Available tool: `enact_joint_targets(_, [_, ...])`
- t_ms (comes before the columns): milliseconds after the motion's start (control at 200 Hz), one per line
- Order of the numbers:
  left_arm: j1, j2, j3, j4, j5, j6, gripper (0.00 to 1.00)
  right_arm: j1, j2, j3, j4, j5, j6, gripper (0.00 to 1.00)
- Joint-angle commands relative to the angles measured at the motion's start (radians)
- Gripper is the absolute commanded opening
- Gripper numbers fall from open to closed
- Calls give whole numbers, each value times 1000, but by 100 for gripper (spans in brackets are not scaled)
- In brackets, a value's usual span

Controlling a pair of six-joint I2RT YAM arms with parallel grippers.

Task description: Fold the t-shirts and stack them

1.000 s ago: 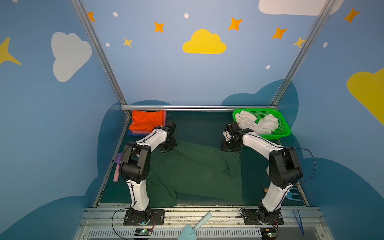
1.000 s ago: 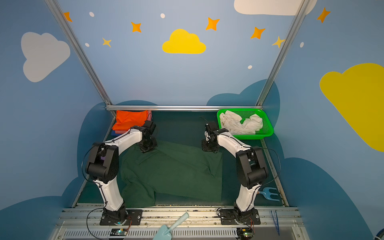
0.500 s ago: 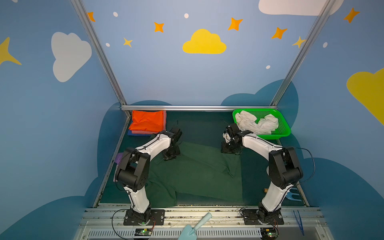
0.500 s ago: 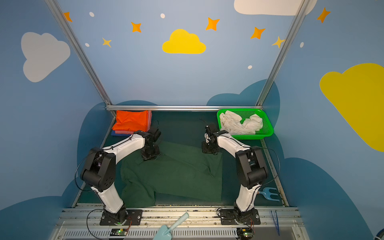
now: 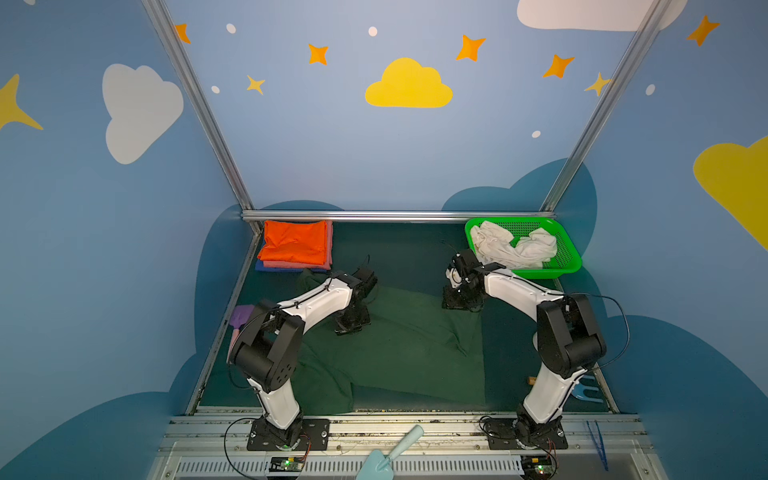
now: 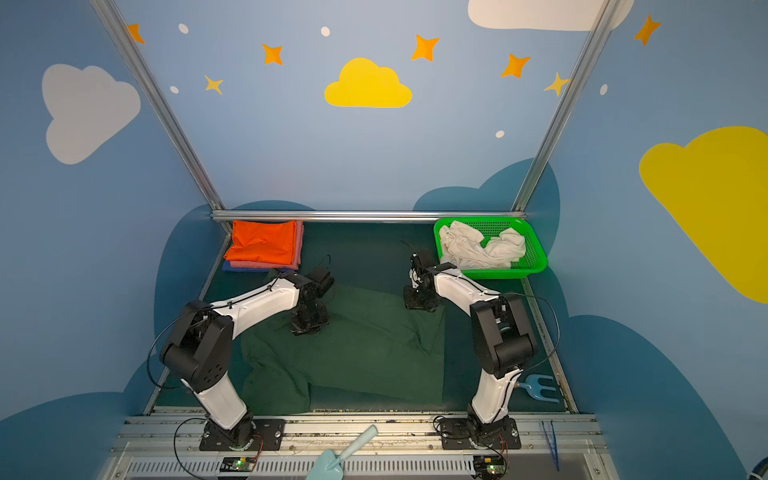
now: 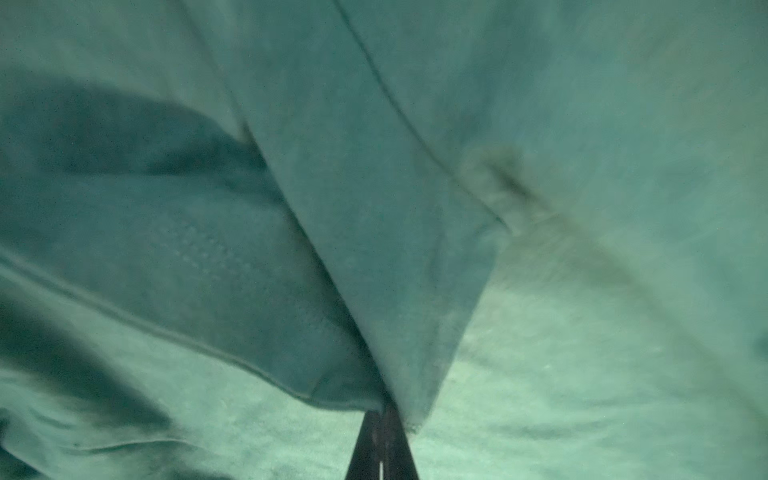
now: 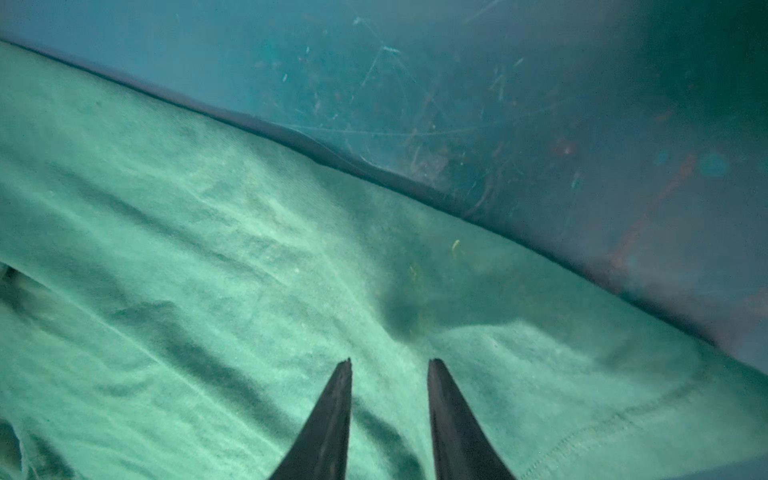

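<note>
The dark green t-shirt (image 5: 399, 345) is matt cloth, the table (image 8: 498, 104) scuffed.

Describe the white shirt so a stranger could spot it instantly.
At the far right corner of the table sits a bright green mesh basket. The white shirt lies crumpled inside it, the only pale cloth and the only shirt in a container.

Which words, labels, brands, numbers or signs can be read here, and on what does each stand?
None can be read.
The walls carry only painted clouds and stars.
The dark green t-shirt and green basket show no print.
Any marking on the small circuit boards is too small to read.
</note>
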Motion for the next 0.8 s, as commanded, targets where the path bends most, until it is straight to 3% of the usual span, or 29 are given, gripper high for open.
enact_joint_targets(0, [-20, -8, -19, -7, 32, -53, 5, -4, -36, -16, 2, -9, 1, 33])
enact_joint_targets(180, [-54, -4, -25, -3, 44, -77, 20, -4, -32, -24, 6, -13, 2, 33])
enact_joint_targets(436, [-73, -73, -10, -27, 38, -80, 32, -4, -38, -29, 8, -12, 3, 34])
enact_joint_targets(541, [-66, -129, 13, -72, -23, -78, 44, -2, -47, -28, 4, -18, 4, 33])
enact_joint_targets(631, [-32, -175, 36, -116, -87, -69, 55, -2, -62, -36, 1, -21, 5, 34])
enact_joint_targets(706, [28, -206, 36, -134, -148, -66, 56, -3, -75, -41, -1, -20, 5, 33])
enact_joint_targets(796, [143, -227, 35, -119, -146, -20, 56, -2, -86, -47, -4, -20, 7, 34])
